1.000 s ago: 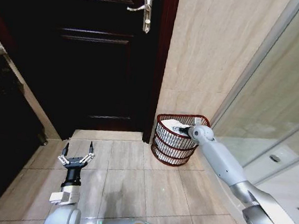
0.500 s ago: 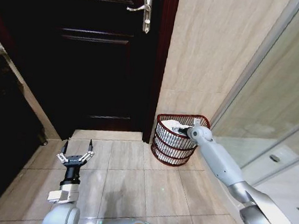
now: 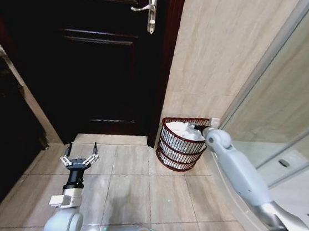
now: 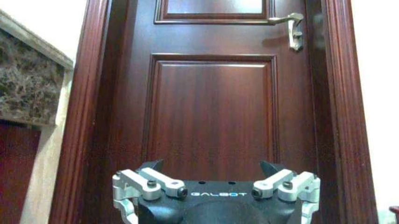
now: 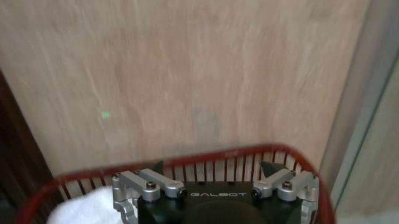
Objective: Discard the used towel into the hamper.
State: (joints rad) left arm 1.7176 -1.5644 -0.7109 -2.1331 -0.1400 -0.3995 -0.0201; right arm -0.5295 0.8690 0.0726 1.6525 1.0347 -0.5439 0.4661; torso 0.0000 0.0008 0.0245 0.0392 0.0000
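While the hamper [image 3: 181, 146] stands on the tiled floor [image 3: 135, 186] in the corner between the dark door [image 3: 94, 53] and the wall, the white towel [image 3: 185, 131] lies inside it. Just above the rim, the right claw [image 5: 212, 170] hangs with its jaws spread and nothing between them. Near the floor facing the door, the left claw [image 3: 80, 158] waits, also spread. Soft and light, the towel would probably bunch easily wherever a fold is pinched.

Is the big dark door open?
No, in the head view the door sits shut in its frame, with its handle up near the tiled wall.
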